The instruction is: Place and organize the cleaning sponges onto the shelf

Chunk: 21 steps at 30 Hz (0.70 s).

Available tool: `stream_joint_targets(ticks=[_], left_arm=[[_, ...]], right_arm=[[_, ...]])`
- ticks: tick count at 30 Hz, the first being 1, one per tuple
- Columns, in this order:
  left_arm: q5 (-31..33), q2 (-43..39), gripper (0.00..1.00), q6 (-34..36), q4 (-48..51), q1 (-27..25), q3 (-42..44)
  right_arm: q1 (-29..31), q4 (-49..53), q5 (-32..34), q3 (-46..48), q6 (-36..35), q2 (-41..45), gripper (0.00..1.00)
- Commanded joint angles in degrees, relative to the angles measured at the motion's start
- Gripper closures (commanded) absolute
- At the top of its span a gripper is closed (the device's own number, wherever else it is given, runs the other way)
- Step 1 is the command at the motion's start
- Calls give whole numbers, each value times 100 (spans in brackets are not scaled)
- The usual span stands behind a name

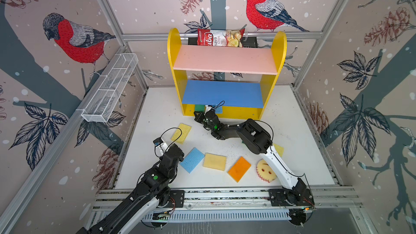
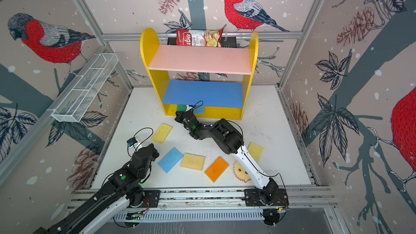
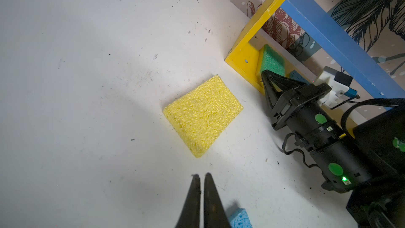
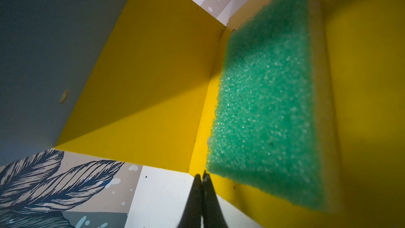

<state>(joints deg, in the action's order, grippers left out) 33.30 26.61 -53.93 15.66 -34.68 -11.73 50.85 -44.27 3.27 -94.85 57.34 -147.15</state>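
Right pincer (image 4: 201,177) closed, empty; green sponge (image 4: 267,106) just beside tips, on shelf (image 4: 153,84).

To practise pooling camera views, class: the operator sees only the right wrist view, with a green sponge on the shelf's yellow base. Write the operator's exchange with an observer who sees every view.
Operator: Is the green sponge alone on that base?
Observer: No. In both top views a blue sponge lies beside the green sponge.
Operator: How many sponges wait on the table?
Observer: At least six show on the table; a yellow sponge lies nearest the shelf.
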Motion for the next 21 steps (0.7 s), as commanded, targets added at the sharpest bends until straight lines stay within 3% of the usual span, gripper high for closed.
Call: stream_joint_targets(ticks=[1,21], left_arm=[[-8,-10,91,49,38,20,-50],[-91,64,91,59,-8,57,-102]], right_arm=[[21,1285,209,-32,56,-156,100],[17,1651,329,-308,-140,-243,100]])
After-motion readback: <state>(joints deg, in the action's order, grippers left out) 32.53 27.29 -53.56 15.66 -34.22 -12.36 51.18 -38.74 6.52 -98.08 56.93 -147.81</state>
